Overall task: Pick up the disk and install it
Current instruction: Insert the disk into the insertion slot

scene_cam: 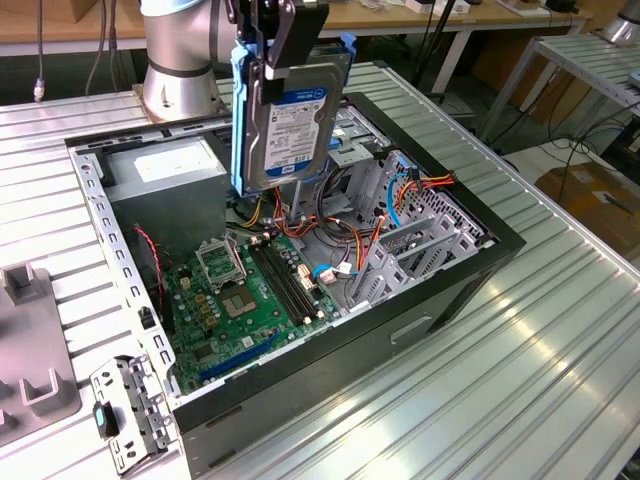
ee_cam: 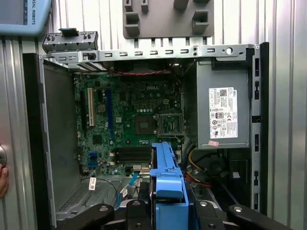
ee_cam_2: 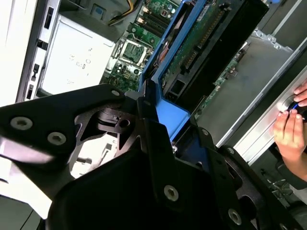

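In the exterior view the disk point(scene_cam: 288, 120) hangs upright, label side facing the camera, with blue rails along its edges. My gripper point(scene_cam: 268, 55) is shut on its top end and holds it in the air above the open computer case point(scene_cam: 440, 290), over the motherboard's point(scene_cam: 250, 290) far edge. In the second wrist view my gripper point(ee_cam_2: 149, 108) clamps the blue rail, and the disk's dark circuit side point(ee_cam_2: 206, 38) stretches away from it. The first wrist view looks down past the disk's blue carrier point(ee_cam: 167, 177) into the case.
Inside the case are a grey power supply point(scene_cam: 165, 165), a metal drive cage point(scene_cam: 365, 140) and loose coloured cables point(scene_cam: 330, 235). A grey fixture point(scene_cam: 30, 345) and a small metal bracket point(scene_cam: 130, 410) lie beside the case. A person's hand point(ee_cam_2: 290, 127) rests off to the side of the case.
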You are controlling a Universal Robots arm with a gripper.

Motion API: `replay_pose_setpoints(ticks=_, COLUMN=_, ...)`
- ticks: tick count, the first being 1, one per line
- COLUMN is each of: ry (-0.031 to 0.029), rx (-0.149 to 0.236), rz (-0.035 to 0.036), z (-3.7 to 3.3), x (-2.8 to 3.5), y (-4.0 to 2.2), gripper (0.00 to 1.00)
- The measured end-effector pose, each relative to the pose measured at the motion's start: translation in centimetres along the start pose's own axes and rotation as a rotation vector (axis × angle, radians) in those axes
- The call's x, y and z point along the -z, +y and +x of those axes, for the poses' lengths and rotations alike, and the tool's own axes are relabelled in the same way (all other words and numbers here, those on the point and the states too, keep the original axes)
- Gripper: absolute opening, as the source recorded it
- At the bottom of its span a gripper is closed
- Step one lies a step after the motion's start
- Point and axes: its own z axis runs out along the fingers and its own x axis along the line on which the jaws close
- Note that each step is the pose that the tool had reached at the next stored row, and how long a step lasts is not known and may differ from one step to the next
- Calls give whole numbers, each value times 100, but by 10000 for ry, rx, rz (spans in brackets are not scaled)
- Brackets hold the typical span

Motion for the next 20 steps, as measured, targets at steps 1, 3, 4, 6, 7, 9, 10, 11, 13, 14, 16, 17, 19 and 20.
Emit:
replay_pose_setpoints(ticks=1, ry=5, rx=0, rz=0, z=2, x=0, y=-10, gripper=37)
replay_pose_setpoints(ticks=3, ry=15, rx=1, rz=0, z=15, x=-1, y=-23, gripper=37)
replay_pose_setpoints(ticks=4, ry=24, rx=2, rz=1, z=34, x=-3, y=-26, gripper=37)
replay_pose_setpoints(ticks=6, ry=40, rx=2, rz=2, z=80, x=-5, y=-29, gripper=37)
replay_pose_setpoints(ticks=7, ry=47, rx=3, rz=2, z=108, x=-6, y=-30, gripper=37)
replay_pose_setpoints(ticks=9, ry=57, rx=3, rz=3, z=168, x=-10, y=-33, gripper=37)
replay_pose_setpoints(ticks=10, ry=67, rx=4, rz=3, z=212, x=-12, y=-35, gripper=37)
replay_pose_setpoints(ticks=11, ry=74, rx=3, rz=3, z=261, x=-15, y=-37, gripper=37)
replay_pose_setpoints(ticks=13, ry=76, rx=4, rz=4, z=337, x=-20, y=-41, gripper=37)
replay_pose_setpoints(ticks=14, ry=77, rx=5, rz=4, z=409, x=-26, y=-46, gripper=37)
replay_pose_setpoints(ticks=16, ry=81, rx=5, rz=4, z=479, x=-31, y=-51, gripper=37)
replay_pose_setpoints(ticks=17, ry=83, rx=5, rz=3, z=509, x=-34, y=-56, gripper=37)
replay_pose_setpoints(ticks=19, ry=89, rx=5, rz=5, z=577, x=-41, y=-79, gripper=37)
replay_pose_setpoints(ticks=20, ry=97, rx=6, rz=4, z=598, x=-45, y=-105, gripper=37)
